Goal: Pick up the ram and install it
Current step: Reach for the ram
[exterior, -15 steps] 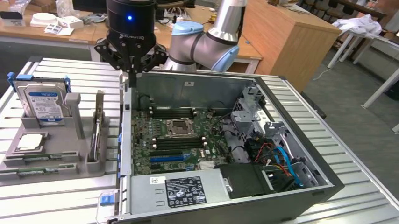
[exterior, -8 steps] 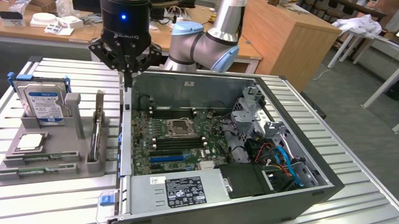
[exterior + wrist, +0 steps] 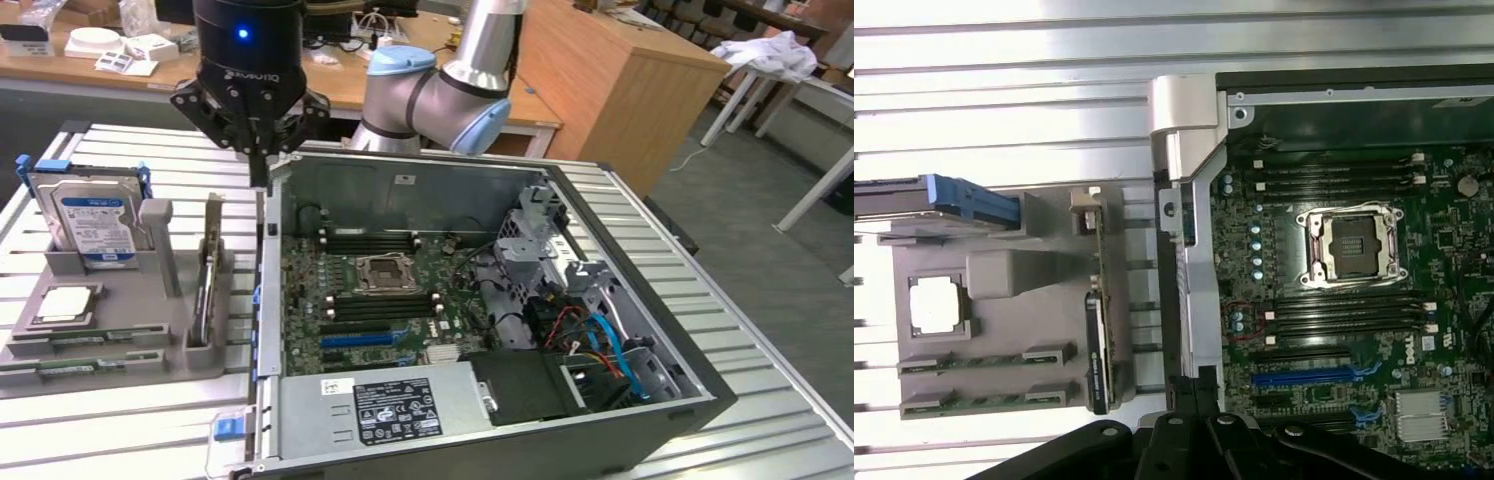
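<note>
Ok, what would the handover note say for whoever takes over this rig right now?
End effector: shut, holding nothing, hanging over the edge of the open computer case on the side facing the grey fixture.
Ram: two green sticks lie in the fixture's low slots, untouched.
Done: nothing that shows; the memory slots by the processor socket look empty.
Left: both the pick-up and the install.
</note>
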